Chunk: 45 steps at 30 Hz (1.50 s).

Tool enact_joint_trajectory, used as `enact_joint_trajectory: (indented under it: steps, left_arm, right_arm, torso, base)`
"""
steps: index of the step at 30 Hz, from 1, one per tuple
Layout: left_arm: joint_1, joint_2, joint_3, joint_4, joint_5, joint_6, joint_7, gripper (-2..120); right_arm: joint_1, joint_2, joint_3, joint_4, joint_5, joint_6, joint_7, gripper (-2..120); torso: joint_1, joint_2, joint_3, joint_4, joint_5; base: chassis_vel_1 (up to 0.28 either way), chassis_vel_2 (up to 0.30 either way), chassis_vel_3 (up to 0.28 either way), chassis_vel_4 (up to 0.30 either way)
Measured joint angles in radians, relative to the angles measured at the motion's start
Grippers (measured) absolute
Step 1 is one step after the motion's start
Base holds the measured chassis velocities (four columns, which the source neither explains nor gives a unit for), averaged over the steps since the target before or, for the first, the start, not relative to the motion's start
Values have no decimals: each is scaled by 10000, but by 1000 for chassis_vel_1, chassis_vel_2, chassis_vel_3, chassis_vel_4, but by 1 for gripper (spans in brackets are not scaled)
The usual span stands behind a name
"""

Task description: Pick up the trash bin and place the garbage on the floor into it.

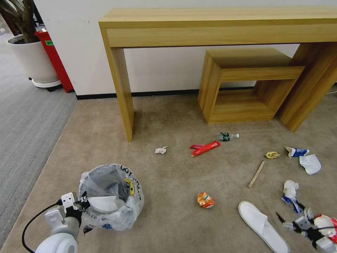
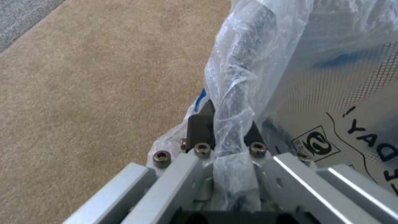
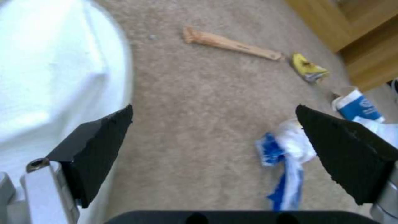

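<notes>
The trash bin (image 1: 116,196) with its crinkly bag stands on the beige floor (image 1: 168,182) at the front left. My left gripper (image 1: 80,205) is shut on its near rim, and the bag (image 2: 248,62) is bunched between the fingers (image 2: 199,124). My right gripper (image 1: 294,217) hangs open at the front right, between a white slipper (image 1: 261,225) and a blue-white wrapper (image 1: 290,195). In the right wrist view the open gripper (image 3: 215,115) has the slipper (image 3: 49,62) on one side and the wrapper (image 3: 282,161) on the other. Garbage lies around: a red wrapper (image 1: 205,148), an orange wrapper (image 1: 205,200), a bottle (image 1: 228,136), a wooden stick (image 1: 256,174).
A wooden console table (image 1: 217,24) and a low wooden stool (image 1: 245,84) stand against the back wall. A tissue (image 1: 160,150), a yellow wrapper (image 1: 272,155) and a blue-white carton (image 1: 297,151) also lie on the carpet. Grey ribbed carpet (image 1: 24,119) and a white planter (image 1: 31,59) are on the left.
</notes>
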Motion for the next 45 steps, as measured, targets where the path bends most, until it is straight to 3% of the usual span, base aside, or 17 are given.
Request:
enact_joint_trajectory:
  steps: [20,24,39,45]
  left_arm:
    - [86,16,34,27,14,-97,74,1]
    - [120,16,50,3,16,-112,79,1]
    - [204,-59,225,-48,-16,-174,130,0]
    - [186,-81,244,-29,-18,-200,177,0]
  right_arm:
    - [529,1106,-385,-411,-231,71,17,96]
    - [763,1317,-529,-681,-251,114,33,88]
    - [1444,2065,-775,-1585,-354,337,-93,29]
    - [1508,2113,-808,-1572,-358,351,-95,17]
  torso:
    - [0,-1,0,-1,2]
    - [0,-2,1,-1,0]
    - [0,-3,1,-1,1]
    - [0,-3,1,-1,1]
  base:
    - [0,0,0,0]
    - [0,0,0,0]
    - [0,0,0,0]
    - [0,0,0,0]
